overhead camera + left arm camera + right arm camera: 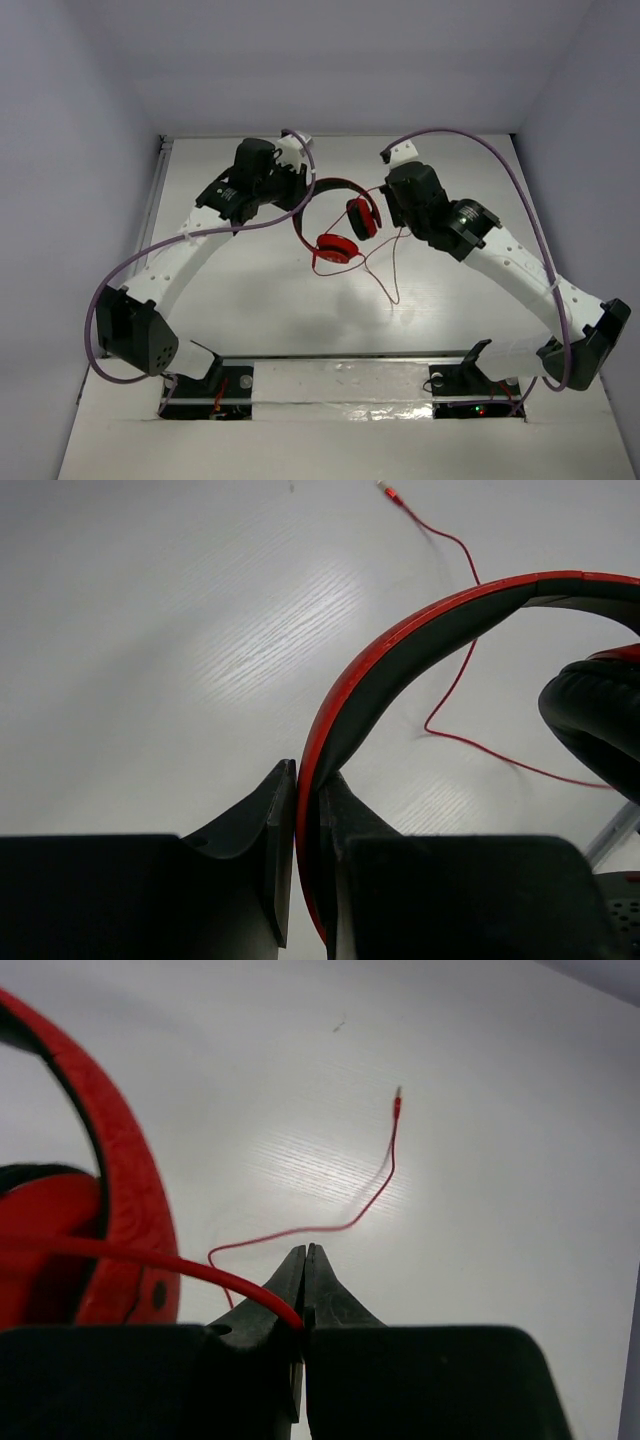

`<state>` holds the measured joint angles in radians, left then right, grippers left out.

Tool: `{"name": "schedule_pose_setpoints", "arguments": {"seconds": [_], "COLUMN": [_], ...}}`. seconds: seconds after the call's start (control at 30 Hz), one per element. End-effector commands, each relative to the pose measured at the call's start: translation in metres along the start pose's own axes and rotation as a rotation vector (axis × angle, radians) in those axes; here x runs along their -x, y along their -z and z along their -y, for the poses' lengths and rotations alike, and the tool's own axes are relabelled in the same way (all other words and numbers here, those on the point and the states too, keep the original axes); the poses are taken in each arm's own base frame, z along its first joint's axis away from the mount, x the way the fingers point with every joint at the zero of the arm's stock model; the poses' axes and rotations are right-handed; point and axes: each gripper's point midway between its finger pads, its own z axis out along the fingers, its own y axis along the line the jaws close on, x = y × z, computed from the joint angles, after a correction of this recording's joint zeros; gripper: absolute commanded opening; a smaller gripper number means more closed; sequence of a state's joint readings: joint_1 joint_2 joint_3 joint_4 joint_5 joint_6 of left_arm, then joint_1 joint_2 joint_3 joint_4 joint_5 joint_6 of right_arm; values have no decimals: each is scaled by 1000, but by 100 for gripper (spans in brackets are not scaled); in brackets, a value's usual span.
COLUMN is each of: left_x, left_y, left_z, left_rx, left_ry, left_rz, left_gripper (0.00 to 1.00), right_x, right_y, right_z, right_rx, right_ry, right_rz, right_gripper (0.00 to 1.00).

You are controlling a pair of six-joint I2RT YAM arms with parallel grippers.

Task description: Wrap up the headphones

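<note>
The red headphones [340,225] hang above the table's middle, held up between my two grippers. In the top view the two earcups [337,247] sit close together under the headband [318,187]. My left gripper [298,200] is shut on the headband; in the left wrist view its jaws [308,780] pinch the red-and-black headband [400,650], with a black ear pad [595,715] at the right. My right gripper [393,228] is shut on the thin red cable [200,1265] beside the earcup [45,1240]. The cable's loose end [393,290] trails down to the table, its plug [397,1100] free.
Thick purple robot cables [120,270] loop along both arms, the right one [520,190] arching high. A metal rail [152,205] marks the table's left edge. Grey walls enclose the back and sides. The arm bases [215,385] stand at the near edge.
</note>
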<state>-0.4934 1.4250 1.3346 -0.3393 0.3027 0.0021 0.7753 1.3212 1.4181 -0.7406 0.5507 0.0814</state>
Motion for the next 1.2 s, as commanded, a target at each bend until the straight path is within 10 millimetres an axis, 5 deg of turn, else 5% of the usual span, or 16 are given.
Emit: {"name": "schedule_pose_setpoints", "arguments": {"seconds": [0.0, 0.33, 0.77, 0.8, 0.83, 0.9, 1.17], "left_x": [29, 33, 97, 104, 108, 113, 135], "left_y": [25, 41, 87, 93, 95, 99, 116], "left_z": [34, 64, 57, 58, 56, 54, 44], "left_rx": [-149, -344, -352, -344, -331, -307, -250], "left_ry": [-34, -53, 83, 83, 92, 109, 183], "left_rz": [119, 141, 360, 374, 380, 377, 422], "left_gripper": [0, 0, 0, 0, 0, 0, 0], "right_x": [38, 42, 35, 53, 38, 56, 38], "right_y": [8, -12, 6, 14, 10, 26, 0], "right_z": [15, -11, -52, -60, -66, -77, -128], "right_rx": [-3, 147, 415, 483, 508, 620, 810], "right_ry": [-102, -141, -319, -341, -358, -379, -352], "right_rz": [153, 186, 346, 452, 459, 601, 586], "right_gripper": [0, 10, 24, 24, 26, 26, 30]}}
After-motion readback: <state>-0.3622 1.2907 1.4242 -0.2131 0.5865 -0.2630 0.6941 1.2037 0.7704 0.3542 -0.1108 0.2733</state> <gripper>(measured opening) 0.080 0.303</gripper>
